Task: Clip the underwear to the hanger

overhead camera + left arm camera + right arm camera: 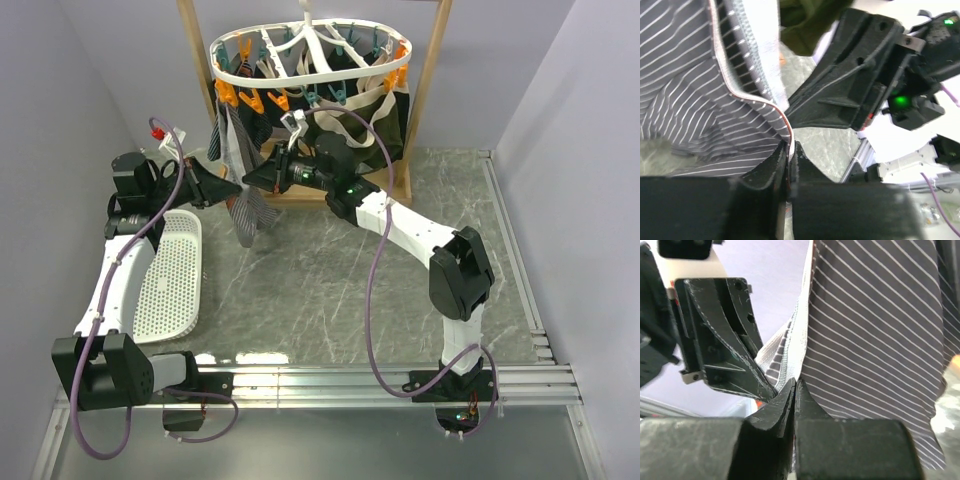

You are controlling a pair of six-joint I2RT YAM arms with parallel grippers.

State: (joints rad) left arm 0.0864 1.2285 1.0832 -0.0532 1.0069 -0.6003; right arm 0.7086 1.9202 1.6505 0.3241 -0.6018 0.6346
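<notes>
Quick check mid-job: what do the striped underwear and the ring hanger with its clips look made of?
The underwear: thin, soft fabric, probably a knit; matte, it drapes and folds, with a stitched hem. The hanger: smooth white moulded plastic, by its even sheen. Its clips: orange and teal plastic, likely; springs too small to tell.

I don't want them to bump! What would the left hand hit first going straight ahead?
Probably the right hand, just beyond the underwear both pinch; depth is unclear.
</notes>
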